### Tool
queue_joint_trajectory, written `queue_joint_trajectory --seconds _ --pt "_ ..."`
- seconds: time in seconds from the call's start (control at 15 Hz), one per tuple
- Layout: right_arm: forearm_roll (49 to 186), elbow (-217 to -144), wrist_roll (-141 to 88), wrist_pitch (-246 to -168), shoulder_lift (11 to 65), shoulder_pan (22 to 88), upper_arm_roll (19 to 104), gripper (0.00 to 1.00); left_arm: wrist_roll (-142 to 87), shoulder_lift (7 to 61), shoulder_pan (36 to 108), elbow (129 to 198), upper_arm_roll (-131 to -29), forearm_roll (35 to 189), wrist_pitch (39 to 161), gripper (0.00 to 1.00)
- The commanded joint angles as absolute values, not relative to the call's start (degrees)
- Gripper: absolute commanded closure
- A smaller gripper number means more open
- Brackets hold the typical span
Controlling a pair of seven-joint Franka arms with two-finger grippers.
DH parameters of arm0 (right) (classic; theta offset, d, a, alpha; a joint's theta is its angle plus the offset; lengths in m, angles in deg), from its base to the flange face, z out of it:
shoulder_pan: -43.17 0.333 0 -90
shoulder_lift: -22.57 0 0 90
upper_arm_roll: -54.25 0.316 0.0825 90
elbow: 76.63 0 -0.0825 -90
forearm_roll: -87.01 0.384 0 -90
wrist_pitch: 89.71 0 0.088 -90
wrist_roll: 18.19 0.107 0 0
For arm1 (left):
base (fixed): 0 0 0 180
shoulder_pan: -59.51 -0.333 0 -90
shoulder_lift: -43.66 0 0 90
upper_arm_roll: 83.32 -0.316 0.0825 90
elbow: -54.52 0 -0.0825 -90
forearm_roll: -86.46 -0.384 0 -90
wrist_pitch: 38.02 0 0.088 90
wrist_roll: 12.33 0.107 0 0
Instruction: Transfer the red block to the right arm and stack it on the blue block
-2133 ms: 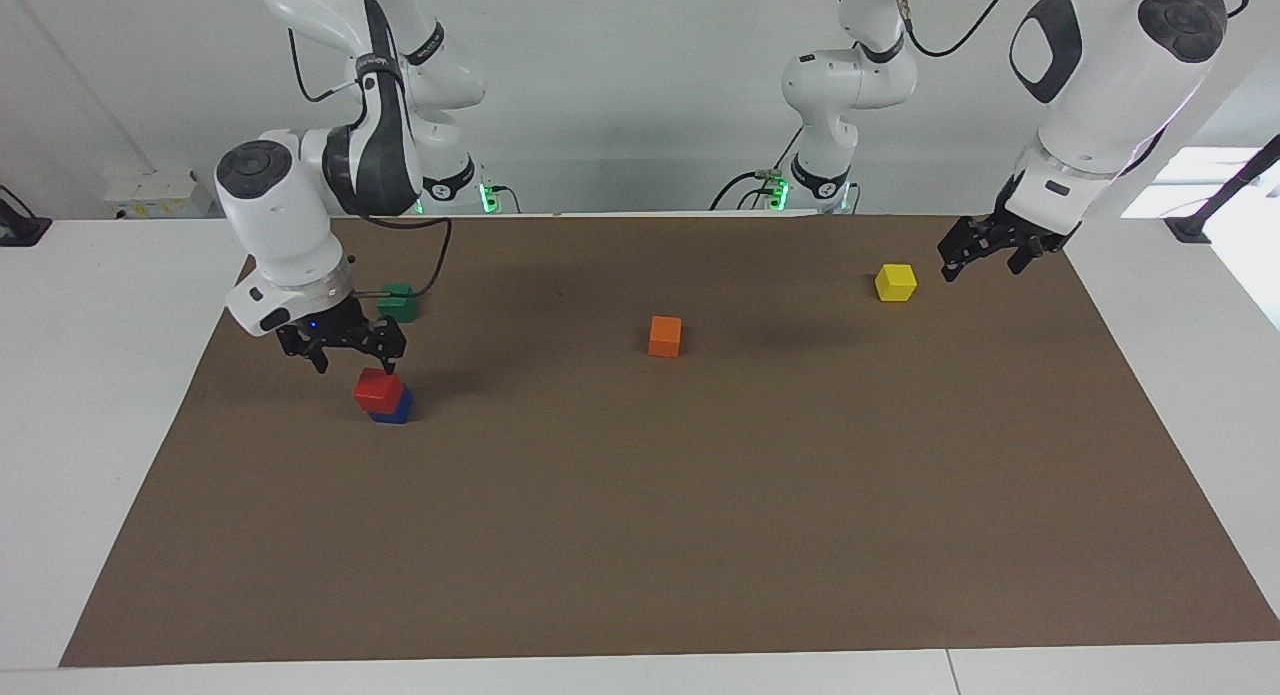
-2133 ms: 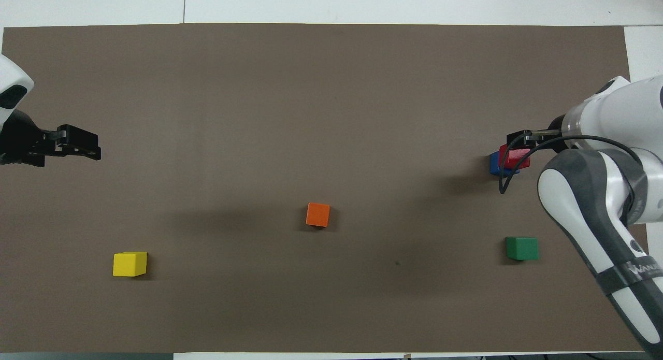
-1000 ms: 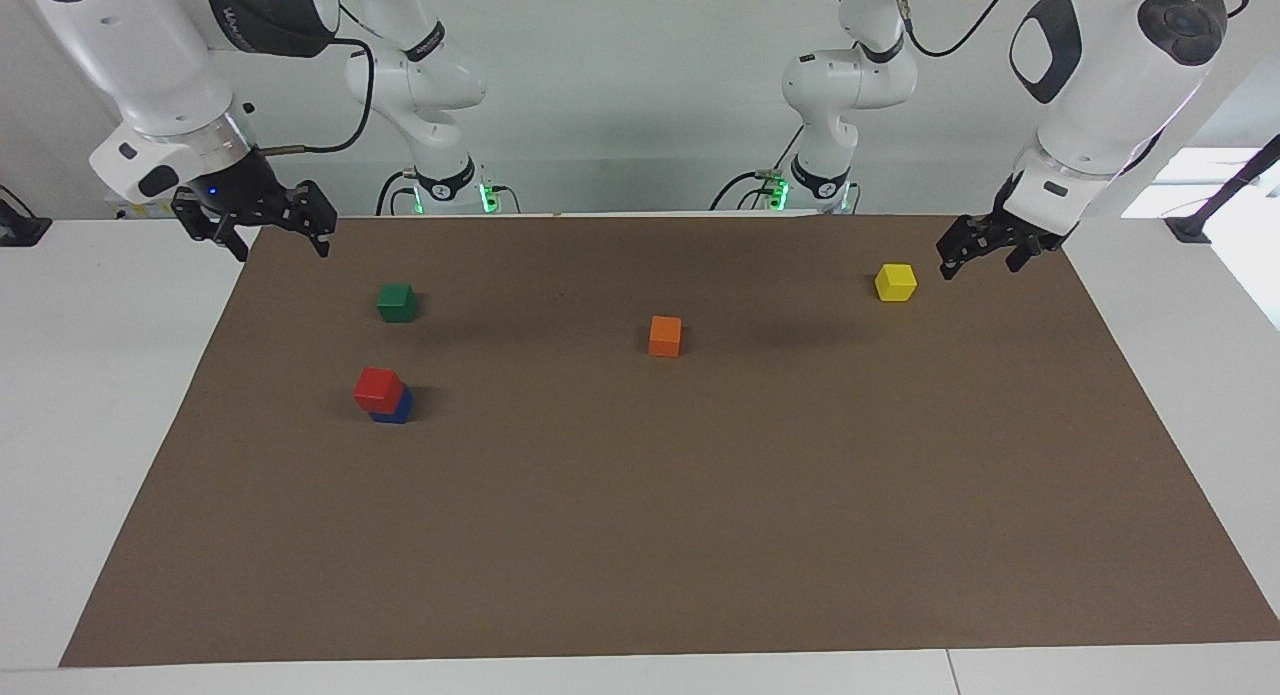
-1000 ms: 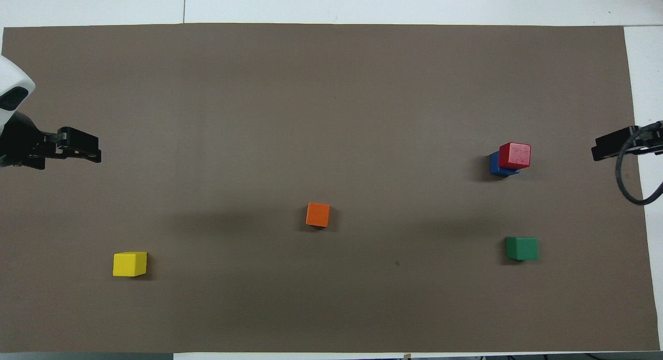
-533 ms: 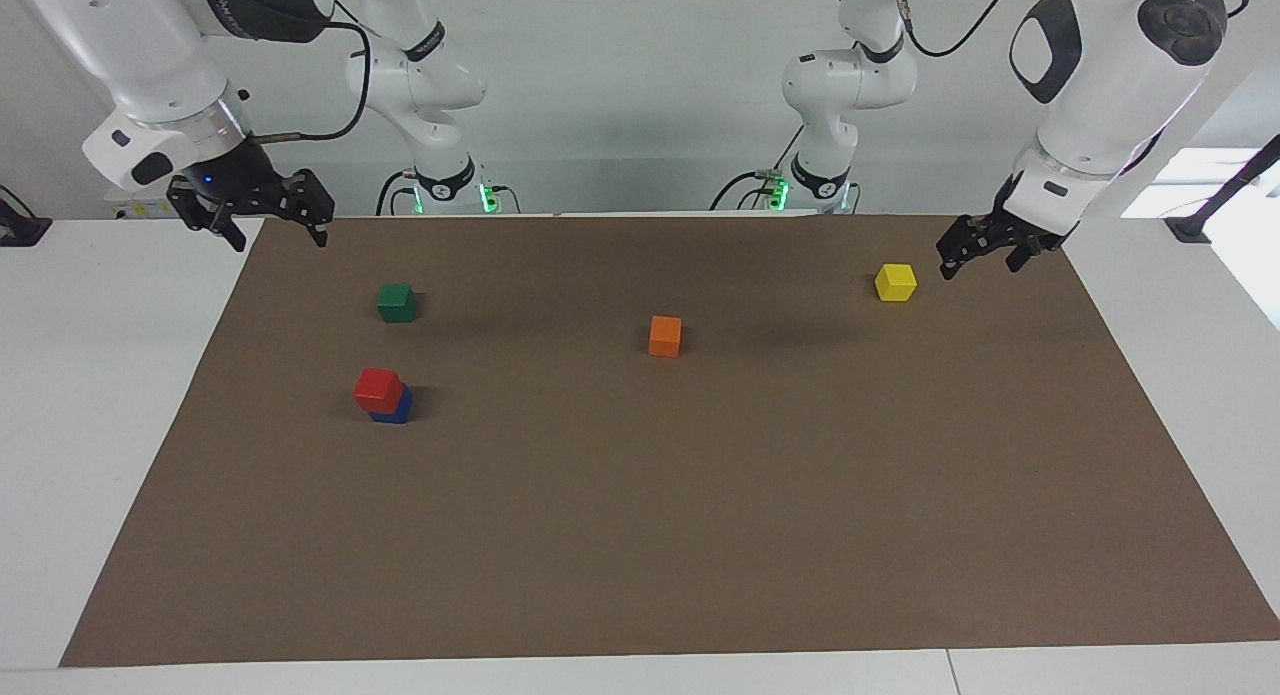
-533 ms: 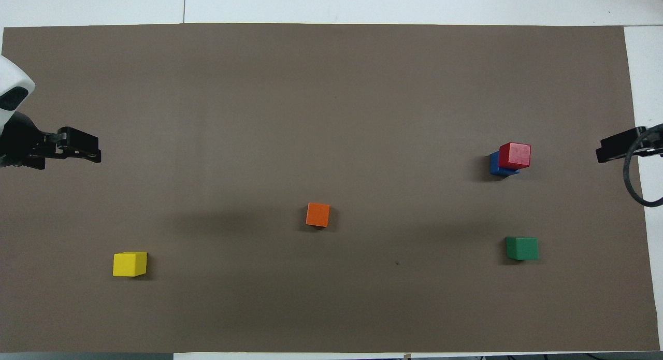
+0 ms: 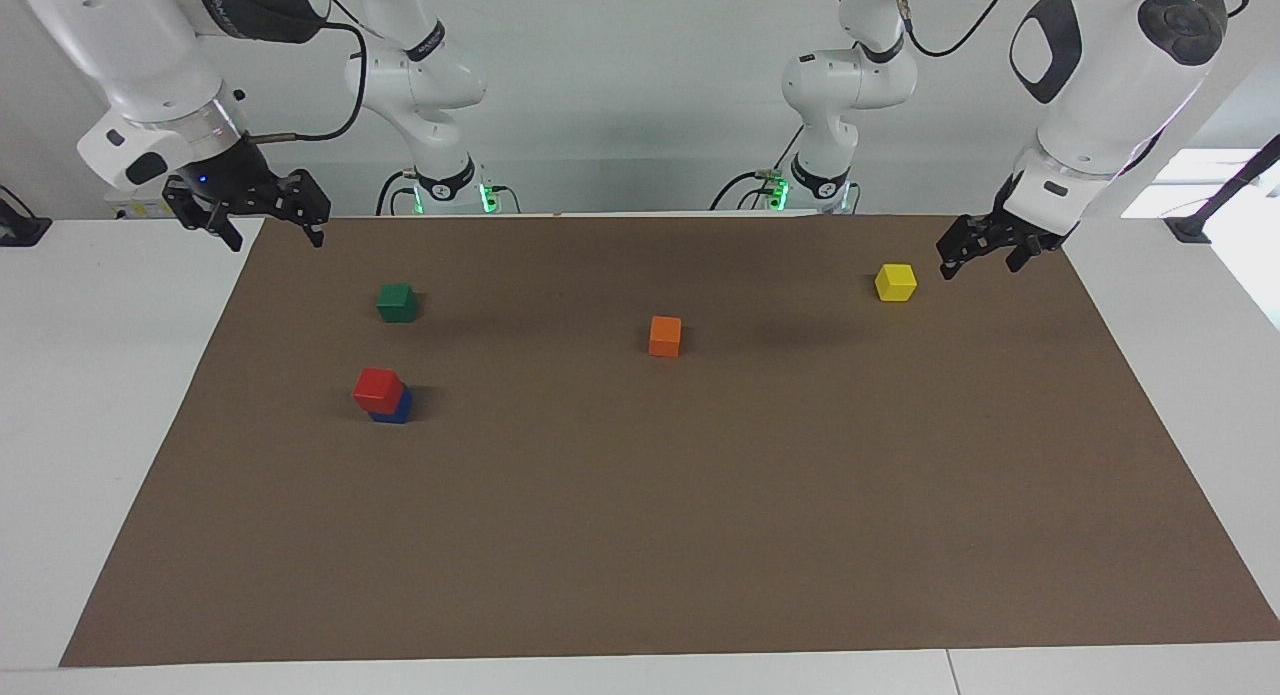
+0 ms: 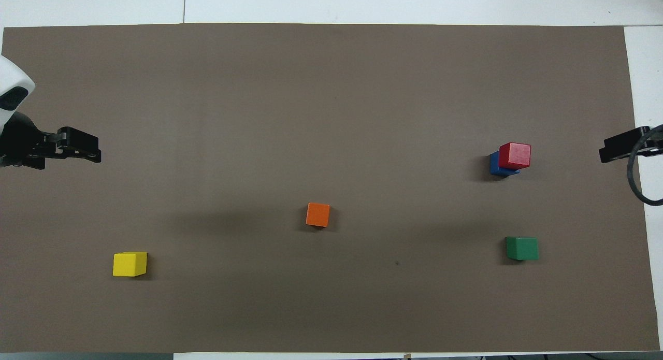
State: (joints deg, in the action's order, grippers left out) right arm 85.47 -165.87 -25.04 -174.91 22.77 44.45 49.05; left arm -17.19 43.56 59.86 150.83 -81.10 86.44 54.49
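Observation:
The red block (image 7: 378, 387) sits on the blue block (image 7: 397, 410), shifted a little off its centre, toward the right arm's end of the brown mat; the stack also shows in the overhead view, red (image 8: 515, 155) on blue (image 8: 494, 164). My right gripper (image 7: 274, 237) is open and empty, raised over the mat's edge at the right arm's end, well clear of the stack; its tip shows in the overhead view (image 8: 616, 145). My left gripper (image 7: 980, 266) is open and empty and waits in the air beside the yellow cube (image 7: 895, 282).
A green cube (image 7: 397, 302) lies nearer to the robots than the stack. An orange cube (image 7: 665, 336) lies mid-mat. The yellow cube lies toward the left arm's end (image 8: 129, 263). The brown mat (image 7: 640, 535) covers the white table.
My right gripper has lifted off the stacked red block and drawn back up to the mat's edge, then nearly stopped. The stack and the left arm have not moved.

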Motion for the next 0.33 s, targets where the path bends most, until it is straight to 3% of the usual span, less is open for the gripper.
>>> queue_joint_trajectory --seconds 0.0,0.27 --pt "86.22 -165.14 -25.83 -173.91 22.93 44.48 48.62 0.00 -17.17 43.49 58.99 149.79 -80.69 87.52 53.21 0.00" --pt "86.22 -165.14 -25.83 -173.91 22.93 44.48 48.71 0.00 -17.17 43.57 58.99 149.53 -80.86 87.52 53.04 0.00"
